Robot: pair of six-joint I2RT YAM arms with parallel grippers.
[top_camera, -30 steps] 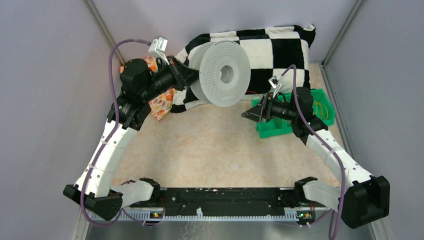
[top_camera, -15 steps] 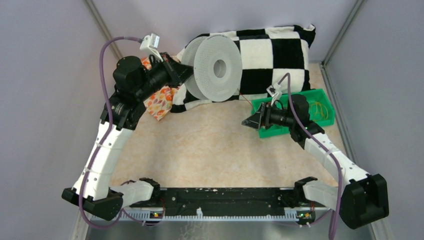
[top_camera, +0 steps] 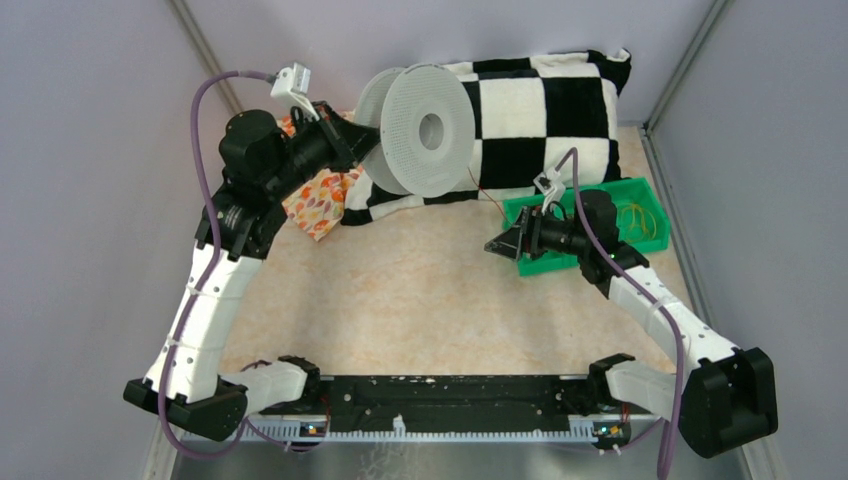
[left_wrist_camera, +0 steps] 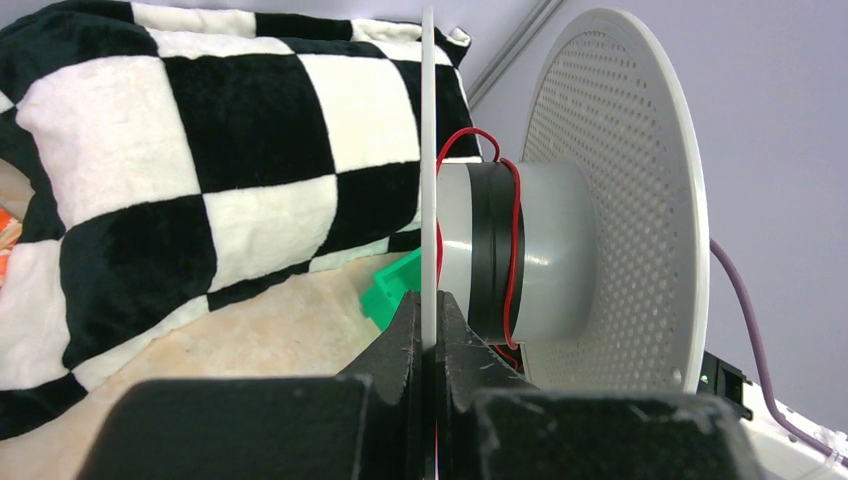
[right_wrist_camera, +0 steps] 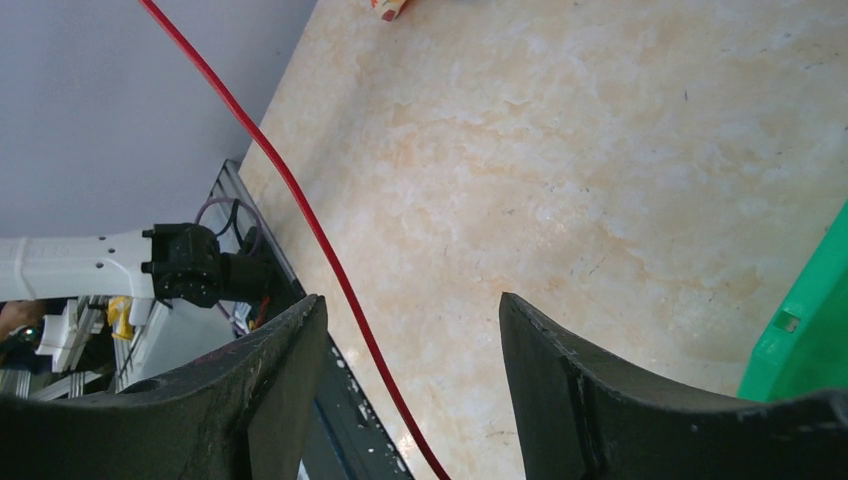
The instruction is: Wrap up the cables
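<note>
Pinching the strand so it stays taut looks like the trick before the spool turns. From above, the left gripper (top_camera: 352, 140) is clamped tight on the flange of the grey spool (top_camera: 425, 130), held over the checkered pillow (top_camera: 545, 95). The right gripper (top_camera: 503, 243) hovers beside the green bin (top_camera: 540, 262). At the left wrist, the red cable (left_wrist_camera: 512, 250), thread-thin and glossy, loops round the hub. At the right wrist, it runs between wide-apart fingers, gripped by neither as far as I can see.

Grey walls (top_camera: 80, 200) enclose a beige marbled tabletop (top_camera: 420, 290).
</note>
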